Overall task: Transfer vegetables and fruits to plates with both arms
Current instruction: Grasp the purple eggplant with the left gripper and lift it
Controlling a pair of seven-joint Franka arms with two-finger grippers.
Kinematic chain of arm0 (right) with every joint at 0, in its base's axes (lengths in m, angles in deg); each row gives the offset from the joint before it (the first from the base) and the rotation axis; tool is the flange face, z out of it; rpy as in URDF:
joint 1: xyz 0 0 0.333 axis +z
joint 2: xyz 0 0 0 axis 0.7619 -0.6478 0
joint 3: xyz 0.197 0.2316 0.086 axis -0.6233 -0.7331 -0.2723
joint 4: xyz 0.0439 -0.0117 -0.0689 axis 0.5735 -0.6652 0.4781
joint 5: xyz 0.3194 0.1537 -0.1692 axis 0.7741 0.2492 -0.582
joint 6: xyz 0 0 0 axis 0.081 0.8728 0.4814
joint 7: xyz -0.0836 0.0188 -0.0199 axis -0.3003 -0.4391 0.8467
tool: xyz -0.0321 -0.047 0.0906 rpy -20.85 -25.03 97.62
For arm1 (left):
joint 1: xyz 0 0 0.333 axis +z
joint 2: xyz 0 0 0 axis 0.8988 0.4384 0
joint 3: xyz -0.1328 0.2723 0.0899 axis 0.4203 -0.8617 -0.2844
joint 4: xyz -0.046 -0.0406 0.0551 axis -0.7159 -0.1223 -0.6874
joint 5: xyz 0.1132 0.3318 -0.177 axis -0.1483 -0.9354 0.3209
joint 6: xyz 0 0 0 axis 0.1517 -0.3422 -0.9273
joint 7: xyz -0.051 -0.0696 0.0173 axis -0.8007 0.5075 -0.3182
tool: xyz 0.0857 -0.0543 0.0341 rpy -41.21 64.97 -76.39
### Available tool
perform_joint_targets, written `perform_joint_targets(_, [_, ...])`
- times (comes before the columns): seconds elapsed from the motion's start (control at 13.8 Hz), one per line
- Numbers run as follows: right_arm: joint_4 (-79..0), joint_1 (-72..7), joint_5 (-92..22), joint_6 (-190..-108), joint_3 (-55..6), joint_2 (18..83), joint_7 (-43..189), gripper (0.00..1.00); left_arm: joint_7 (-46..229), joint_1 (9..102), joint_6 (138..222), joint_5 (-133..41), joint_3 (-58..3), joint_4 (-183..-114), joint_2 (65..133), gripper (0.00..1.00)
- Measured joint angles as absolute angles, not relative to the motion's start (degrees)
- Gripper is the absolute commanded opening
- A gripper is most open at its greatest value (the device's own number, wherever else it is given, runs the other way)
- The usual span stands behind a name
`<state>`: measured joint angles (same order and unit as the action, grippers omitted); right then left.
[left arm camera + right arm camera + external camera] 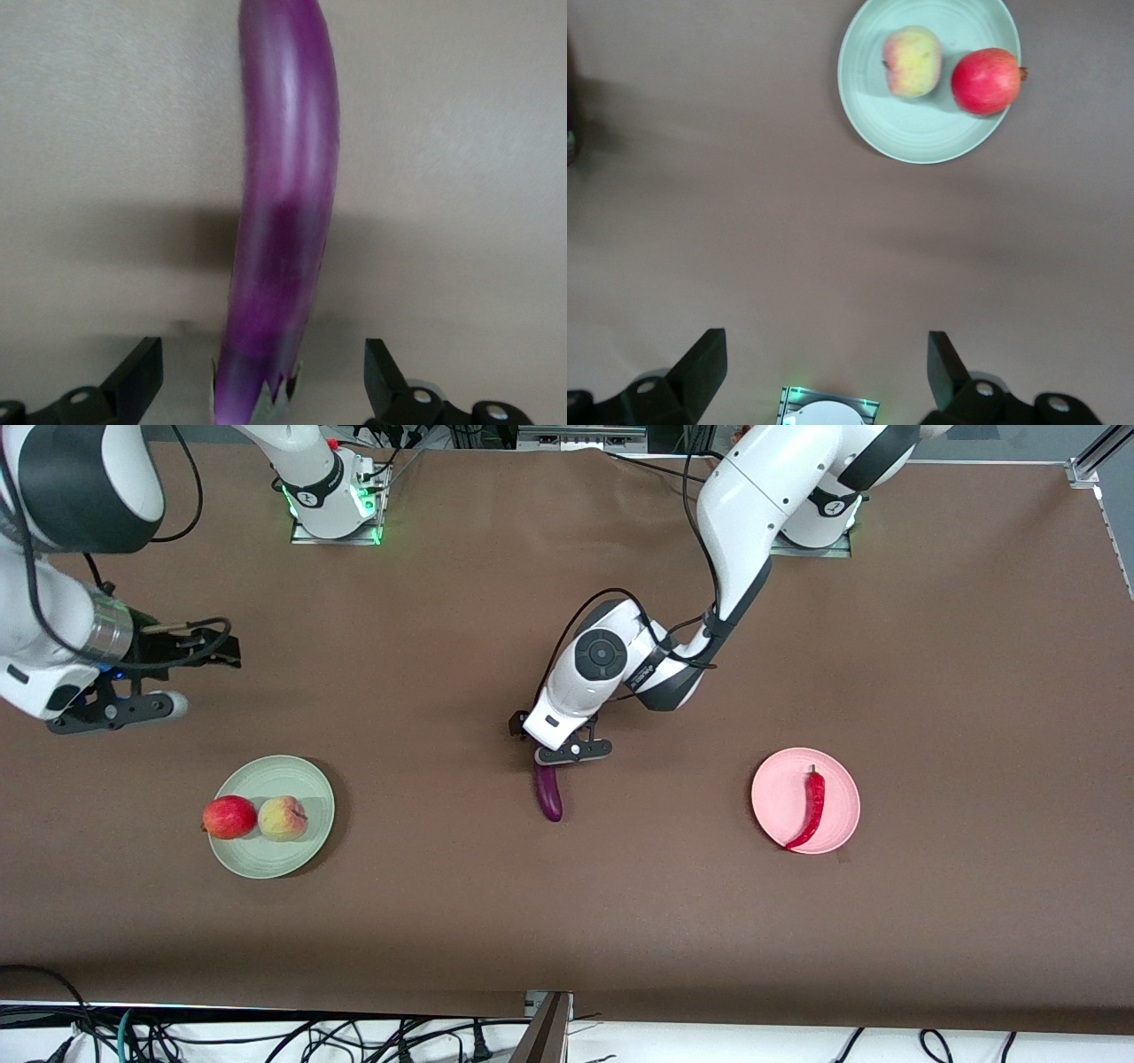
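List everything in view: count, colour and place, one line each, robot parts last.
eggplant: one, purple, on the table mid-way between the plates, stem end between the left gripper's jaws
chili pepper: one, red, on the pink plate
red fruit: one, on the green plate's edge
peach-like fruit: one, yellowish-pink, beside the red fruit
pink plate: one, toward the left arm's end
green plate: one, pale, toward the right arm's end
table: one, brown
left gripper: jaws open, astride the eggplant
right gripper: jaws open, over bare table

Purple eggplant [549, 797] flat mid-table, red chili [810, 810] on pink plate [780, 802], pomegranate beside peach [283, 818] on green plate [292, 775]
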<state>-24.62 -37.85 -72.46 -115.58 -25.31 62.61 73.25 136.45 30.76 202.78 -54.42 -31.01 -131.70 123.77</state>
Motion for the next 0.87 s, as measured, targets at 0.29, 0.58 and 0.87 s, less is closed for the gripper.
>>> perform_joint_targets(0.29, [-24.86, -40.97, -74.08, -116.22, -26.35, 66.66, 73.52, 1.00, 136.44, 30.40, 203.08, -56.71, -31.25, -131.64, 124.47, 0.17])
perform_joint_targets(0.58, [-26.13, -43.89, -74.08, -116.27, -26.68, 69.87, 72.01, 1.00, 132.54, 31.35, 203.12, -56.73, -31.87, -131.53, 124.47, 0.00])
perform_joint_targets(0.87, [-26.93, -44.04, -74.08, -116.41, -28.48, 69.93, 74.07, 1.00, 126.31, 39.73, 200.97, -56.73, -29.42, -129.90, 123.80, 0.00])
